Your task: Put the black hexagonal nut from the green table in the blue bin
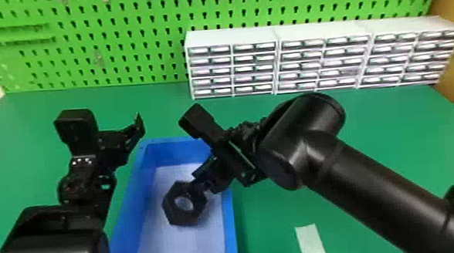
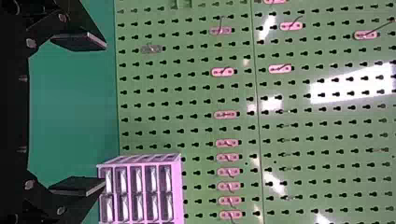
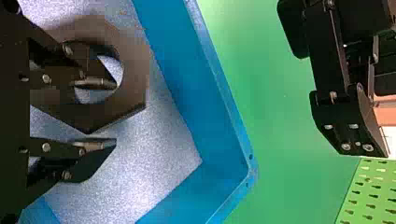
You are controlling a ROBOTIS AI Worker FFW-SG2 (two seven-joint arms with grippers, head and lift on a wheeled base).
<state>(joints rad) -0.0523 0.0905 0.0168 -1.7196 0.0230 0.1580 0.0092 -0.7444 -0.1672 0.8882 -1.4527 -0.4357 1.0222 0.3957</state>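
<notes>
Table (image 1: 279, 209): green, under blue bin (image 1: 229, 228)
Nut (image 1: 185, 217): inside, release seemingly made
Right claw (image 3: 116, 113): open, just over nut
Left claw (image 2: 105, 113): open, at left
Next: lift clear

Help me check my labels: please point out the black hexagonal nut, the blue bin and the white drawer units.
Black hexagonal nut (image 1: 187, 219): head view, ring below the hole.
Blue bin (image 1: 230, 236): head view, right-hand rim.
White drawer units (image 1: 324, 59): head view, middle unit's front.
</notes>
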